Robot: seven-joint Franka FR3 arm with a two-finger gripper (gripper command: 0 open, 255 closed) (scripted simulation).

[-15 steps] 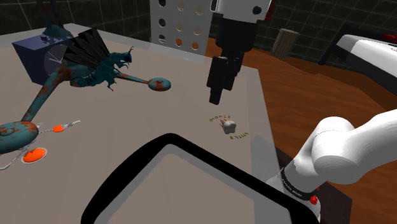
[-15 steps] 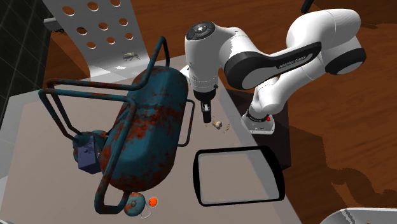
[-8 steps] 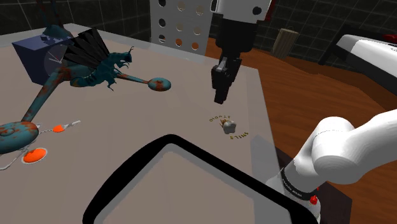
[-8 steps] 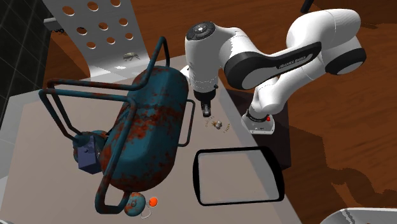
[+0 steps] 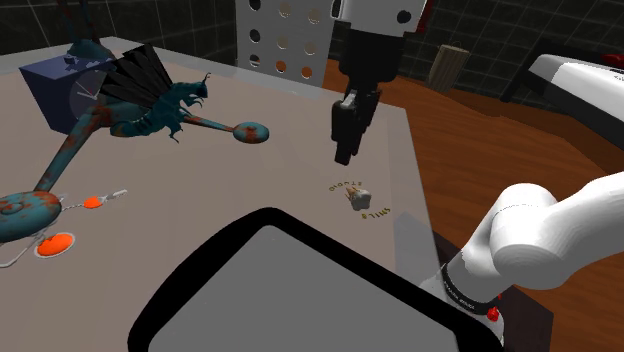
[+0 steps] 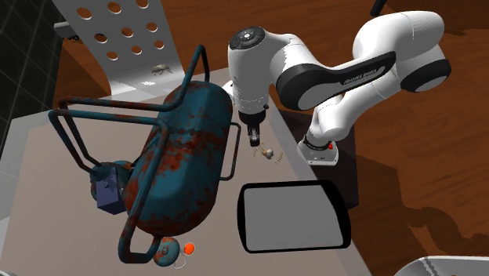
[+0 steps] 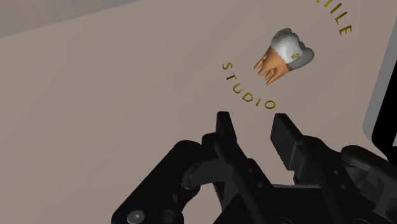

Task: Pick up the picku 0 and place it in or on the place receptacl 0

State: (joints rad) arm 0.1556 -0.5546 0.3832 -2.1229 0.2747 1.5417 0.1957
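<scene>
Tooth (image 7: 283,57) lies loose on table (image 5: 250,170), near tray (image 5: 262,217); gripper (image 7: 253,124) hovers short of it, fingers apart, empty, likely aligning for grasp.

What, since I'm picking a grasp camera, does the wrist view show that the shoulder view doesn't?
Wrist view: the tooth model's white crown and orange roots, and readable gold STUDIO lettering. Shoulder view: most of the black-rimmed grey tray, the teal dragon figure, the dark blue box. Both: that tooth, the beige table, the open black end effector.
</scene>
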